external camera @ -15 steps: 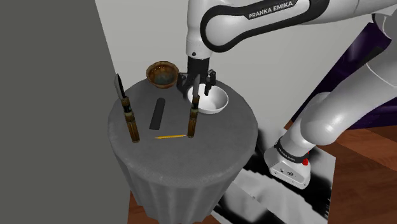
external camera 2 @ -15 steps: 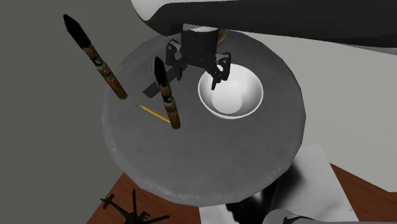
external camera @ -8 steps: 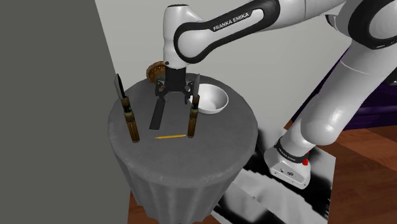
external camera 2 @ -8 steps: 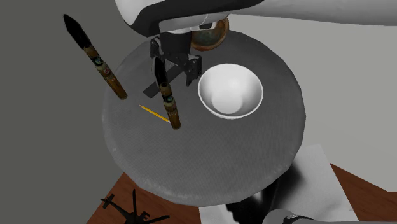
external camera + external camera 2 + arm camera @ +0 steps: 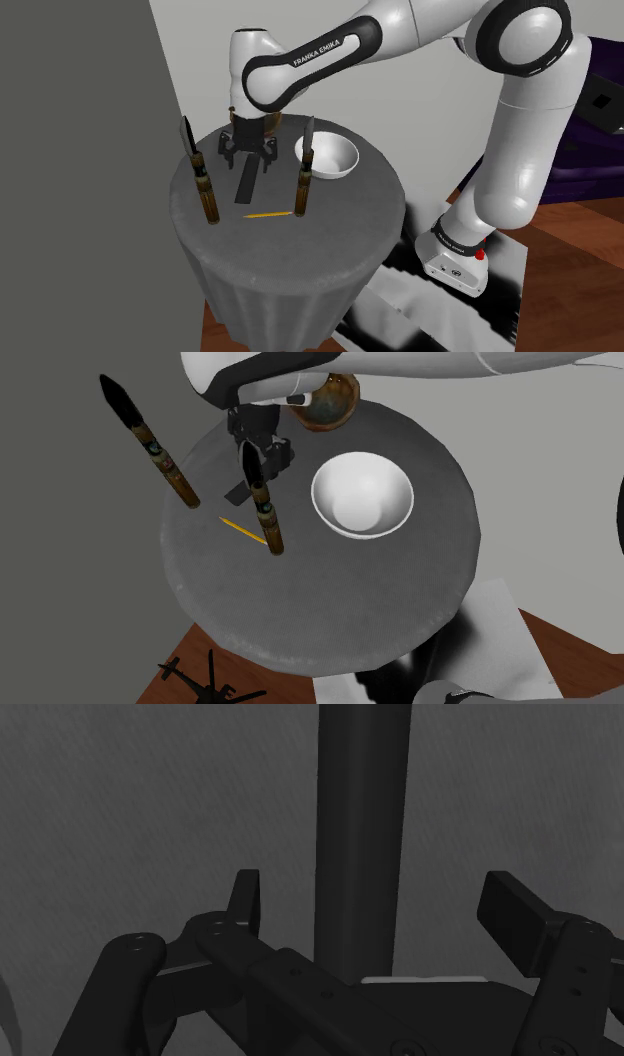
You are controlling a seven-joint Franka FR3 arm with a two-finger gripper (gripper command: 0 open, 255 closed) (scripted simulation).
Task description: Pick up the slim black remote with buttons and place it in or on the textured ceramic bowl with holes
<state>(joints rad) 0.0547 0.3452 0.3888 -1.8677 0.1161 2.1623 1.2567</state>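
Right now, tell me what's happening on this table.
The Franka arm's end effector hangs low over the slim black remote, at the end nearest the brown bowl. The remote lies flat on the round grey table. The fingers are open, one on each side of the remote, not touching it. Nothing is lifted yet.

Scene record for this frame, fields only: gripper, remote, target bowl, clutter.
gripper: open, fingers either side of the remote, not touching it
remote: flat on the grey table, not held
target bowl: brown, at the table's edge, near the gripper
clutter: white bowl, two upright knives, yellow stick
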